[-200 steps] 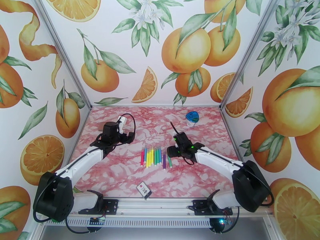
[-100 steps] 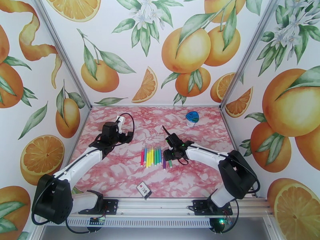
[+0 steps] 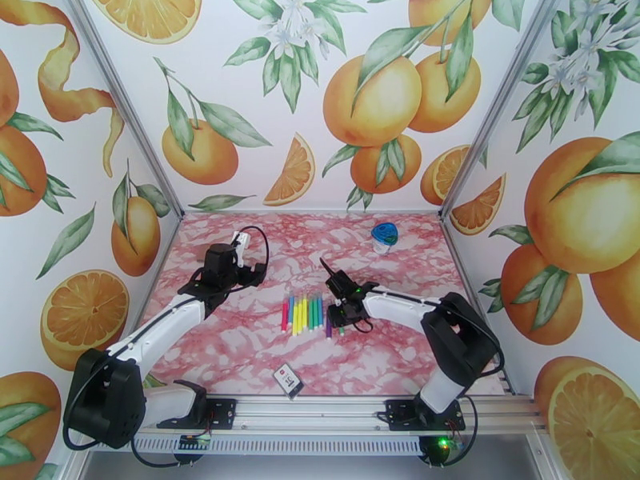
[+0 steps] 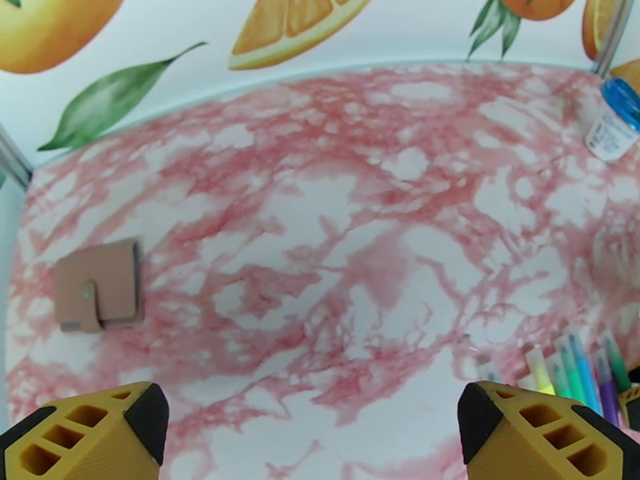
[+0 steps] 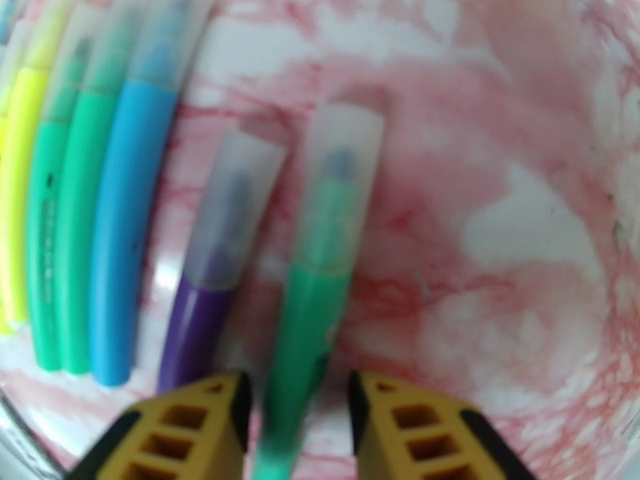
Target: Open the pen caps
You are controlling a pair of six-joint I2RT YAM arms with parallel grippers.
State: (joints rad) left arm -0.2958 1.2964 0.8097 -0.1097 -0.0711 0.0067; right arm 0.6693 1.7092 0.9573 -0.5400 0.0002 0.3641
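Several thin marker pens [image 3: 304, 314] lie side by side mid-table, with frosted translucent pen caps at their far ends. Apart at the right end of the row lie a purple pen [image 5: 192, 330] and a green pen [image 5: 308, 314]; the green pen's cap [image 5: 340, 178] points away from the wrist. My right gripper [image 3: 339, 315] is low over that green pen. In the right wrist view my right gripper [image 5: 298, 430] straddles its barrel, open, with narrow gaps on both sides. My left gripper [image 3: 250, 274] hovers wide open left of the row, nothing between its fingers [image 4: 88, 434].
A clear container with a blue lid [image 3: 385, 236] stands at the back right. A tan wallet [image 4: 100, 296] lies at the far left of the table. A small black-and-white card [image 3: 288, 380] sits near the front edge.
My right arm swung left and down onto the green pen at the row's right end, and its jaws narrowed around the barrel. The left arm barely shifted.
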